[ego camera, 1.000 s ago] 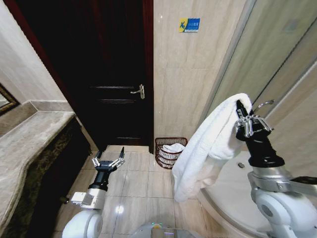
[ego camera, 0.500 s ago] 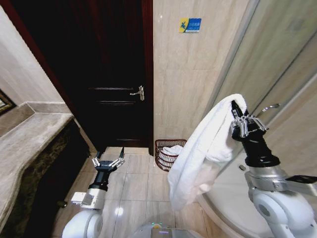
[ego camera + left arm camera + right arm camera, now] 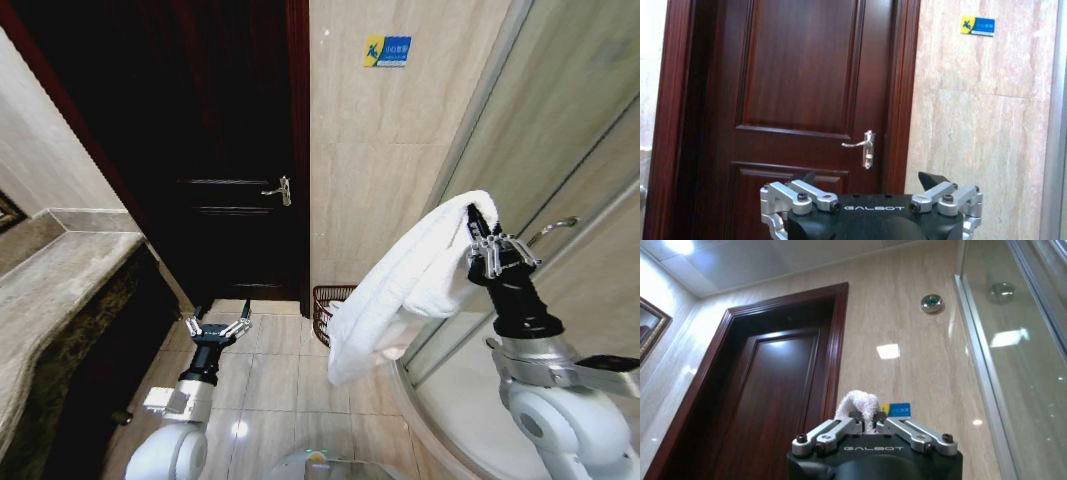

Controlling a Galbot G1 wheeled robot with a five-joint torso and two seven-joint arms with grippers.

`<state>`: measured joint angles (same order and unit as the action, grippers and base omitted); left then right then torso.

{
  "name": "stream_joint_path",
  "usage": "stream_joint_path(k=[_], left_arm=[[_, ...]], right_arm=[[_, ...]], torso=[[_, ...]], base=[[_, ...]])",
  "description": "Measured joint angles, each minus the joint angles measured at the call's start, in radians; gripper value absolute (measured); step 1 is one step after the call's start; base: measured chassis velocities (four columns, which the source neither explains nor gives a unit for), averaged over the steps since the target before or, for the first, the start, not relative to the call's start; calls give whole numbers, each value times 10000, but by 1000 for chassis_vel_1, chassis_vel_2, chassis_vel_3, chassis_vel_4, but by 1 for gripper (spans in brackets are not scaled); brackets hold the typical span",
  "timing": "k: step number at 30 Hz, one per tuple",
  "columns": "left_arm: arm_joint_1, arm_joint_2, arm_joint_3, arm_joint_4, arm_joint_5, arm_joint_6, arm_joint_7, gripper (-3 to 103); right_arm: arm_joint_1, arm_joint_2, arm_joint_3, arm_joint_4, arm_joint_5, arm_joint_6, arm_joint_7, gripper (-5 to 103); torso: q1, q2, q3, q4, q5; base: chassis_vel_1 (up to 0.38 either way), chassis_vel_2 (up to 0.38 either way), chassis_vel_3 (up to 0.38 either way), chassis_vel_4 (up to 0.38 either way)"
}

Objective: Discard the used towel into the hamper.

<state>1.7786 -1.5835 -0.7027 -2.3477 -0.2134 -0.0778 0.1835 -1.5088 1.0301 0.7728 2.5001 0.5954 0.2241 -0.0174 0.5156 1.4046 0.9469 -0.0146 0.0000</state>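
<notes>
A white towel (image 3: 410, 285) hangs from my right gripper (image 3: 482, 222), which is shut on its top fold and held up on the right. In the right wrist view the towel's pinched edge (image 3: 860, 405) sticks up between the closed fingers. The hamper (image 3: 325, 310), a dark red-brown slatted basket, stands on the floor by the wall beside the door, mostly hidden behind the hanging towel. My left gripper (image 3: 216, 327) is low on the left, open and holding nothing; its spread fingers (image 3: 937, 182) point toward the door.
A dark wooden door (image 3: 225, 150) with a lever handle (image 3: 278, 189) is straight ahead. A stone counter (image 3: 50, 290) runs along the left. The glass shower enclosure (image 3: 560, 150) and its curved base stand at the right. Tiled floor (image 3: 270, 370) lies between them.
The view has shifted slightly. The towel has swung leftward and now covers more of the hamper. The right gripper stays shut on it; the left arm has not moved.
</notes>
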Motion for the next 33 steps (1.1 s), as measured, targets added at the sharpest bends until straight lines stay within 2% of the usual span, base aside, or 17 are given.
stream_joint_path(k=[33], left_arm=[[0,0,-1,-1,0,0,0,100]], right_arm=[[-82,177,-33,0,-137,39,-43,5]], torso=[[5,-2,1,6,-1]], base=[[16,18,17,16]])
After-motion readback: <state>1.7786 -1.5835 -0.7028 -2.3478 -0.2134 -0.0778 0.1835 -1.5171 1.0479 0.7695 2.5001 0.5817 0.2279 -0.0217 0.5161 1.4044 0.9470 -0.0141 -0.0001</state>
